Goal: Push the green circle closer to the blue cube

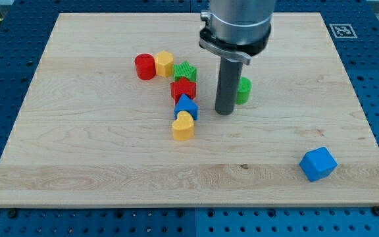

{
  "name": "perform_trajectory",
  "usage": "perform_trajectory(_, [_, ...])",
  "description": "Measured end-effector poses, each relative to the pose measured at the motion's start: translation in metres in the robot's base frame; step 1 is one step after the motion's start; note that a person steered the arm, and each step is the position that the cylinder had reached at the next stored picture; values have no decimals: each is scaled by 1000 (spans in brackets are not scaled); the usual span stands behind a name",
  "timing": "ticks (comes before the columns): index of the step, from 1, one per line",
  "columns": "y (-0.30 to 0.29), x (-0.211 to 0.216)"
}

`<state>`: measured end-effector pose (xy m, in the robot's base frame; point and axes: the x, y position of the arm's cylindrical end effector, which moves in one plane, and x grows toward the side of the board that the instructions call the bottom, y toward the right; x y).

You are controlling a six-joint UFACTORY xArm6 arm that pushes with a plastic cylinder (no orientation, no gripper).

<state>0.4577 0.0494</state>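
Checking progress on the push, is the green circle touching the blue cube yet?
No, the green circle sits beside my tip near the board's middle, while the blue cube lies well apart toward the view's bottom right.

Ribbed green circle (243, 91), seemingly; plain blue cube (318, 164); pale wood-grain board (97, 151).
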Motion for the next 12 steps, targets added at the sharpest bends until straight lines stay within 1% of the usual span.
perform_trajectory(1, [-9,-31])
perform_trajectory(2, [8,-73])
perform_trajectory(3, [39,-85])
perform_trajectory(4, [39,-79])
perform_trajectory(7, [49,-24])
perform_trajectory(8, [69,-1])
perform_trajectory(9, [71,-14])
perform_trajectory(10, [66,-76])
perform_trajectory(11, [51,-103])
perform_trajectory(12, [48,-75])
